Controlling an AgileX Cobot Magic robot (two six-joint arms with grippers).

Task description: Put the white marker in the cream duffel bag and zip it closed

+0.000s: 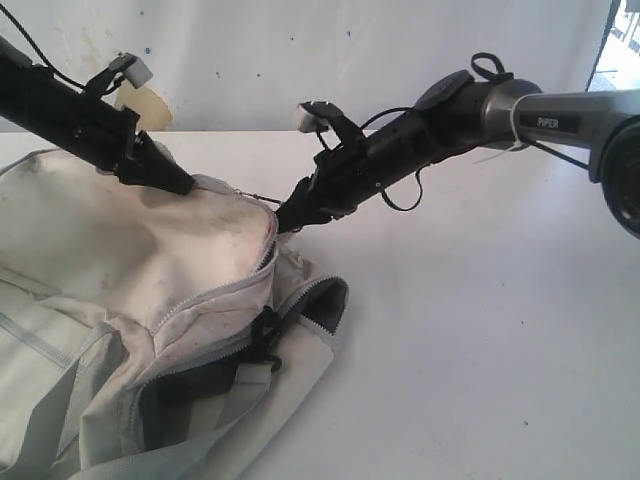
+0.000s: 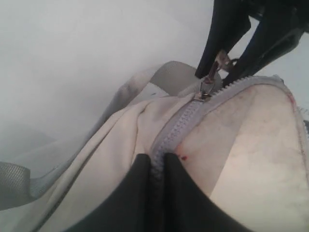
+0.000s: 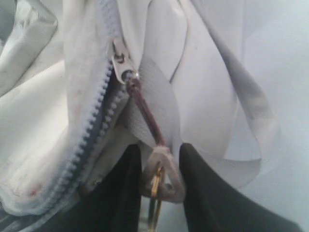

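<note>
This looks like a robot lab's test bench, not a home: two black mechanical arms, one on the left (image 1: 60, 105) and one on the right (image 1: 420, 135) with a maker's name printed on its grey joint, reach over a plain white table (image 1: 480, 330), and a loose cable (image 1: 405, 195) hangs just behind the right claw (image 1: 285, 220). Behind the left claw (image 1: 185, 185) stands a bare white wall (image 1: 300, 50), stained and flecked. Far behind the right claw, past its arm, is a bright opening (image 1: 615, 50).
</note>
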